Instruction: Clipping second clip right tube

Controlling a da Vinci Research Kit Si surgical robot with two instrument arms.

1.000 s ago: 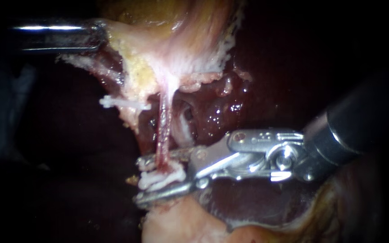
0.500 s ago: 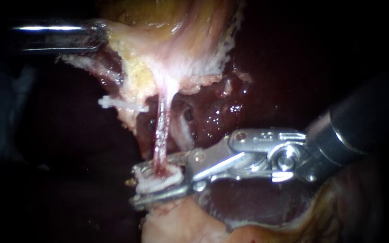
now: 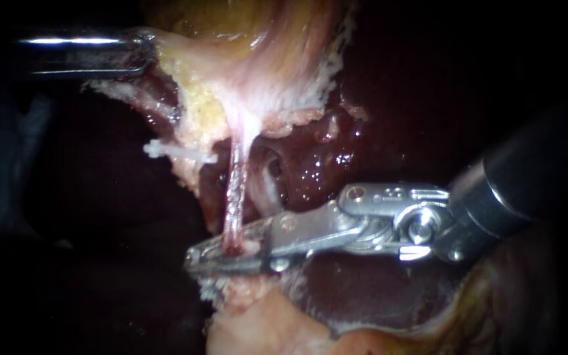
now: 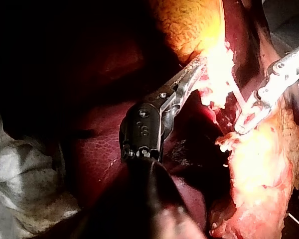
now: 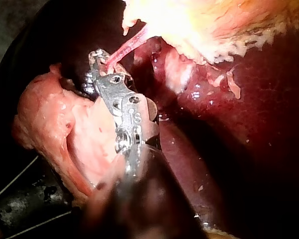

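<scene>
The dark red liver (image 3: 376,118) fills the background, wet and glistening where it lies bare behind the tube. Over it hangs the gallbladder (image 3: 251,59), pale yellow and pink, with a ragged whitish lower edge, drawn up and narrowing to a point. A pale pink lump of tissue (image 3: 264,322) lies below, under the right instrument; in the right wrist view it lies just beside that instrument's shaft (image 5: 55,129). The right instrument (image 3: 195,261) comes in from the right, level and low, its metal jaws reaching across to the foot of the tube. The left instrument (image 3: 147,52) comes in high from the left, and its jaws are clamped on the edge of the gallbladder, the tips buried in the bright tissue in the left wrist view (image 4: 199,64). The tube (image 3: 236,190), a thin pink-red strand, runs taut from the gallbladder's point straight down into the right instrument's jaws. Those jaws are pressed together on the tube's lower end, one on each side of it, with only a sliver of white showing between them; the right wrist view shows the strand entering near the tips (image 5: 97,57). A small white clip (image 3: 177,151) juts sideways from the tissue edge, well above the jaws and beside the tube's upper part.
</scene>
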